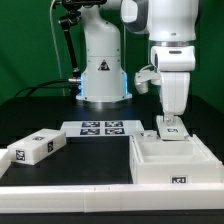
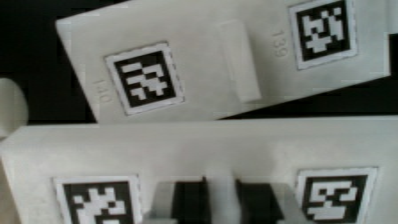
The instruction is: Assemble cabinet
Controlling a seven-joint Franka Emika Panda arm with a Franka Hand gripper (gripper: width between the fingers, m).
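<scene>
The cabinet box (image 1: 150,168) is a large white open tray-like body at the exterior view's right front, with a tag on its front wall. My gripper (image 1: 172,131) hangs straight down over its back rim, shut on a small white tagged panel (image 1: 172,126). In the wrist view the gripper (image 2: 214,203) shows as two dark fingers close together on the middle of that panel (image 2: 107,160), which carries a tag on each side. Beyond it lies a tilted white piece with two tags (image 2: 214,55).
A long white tagged block (image 1: 35,147) lies at the exterior view's left front. The marker board (image 1: 100,128) lies flat in the middle, in front of the white robot base (image 1: 103,70). A white ledge (image 1: 60,200) runs along the front edge.
</scene>
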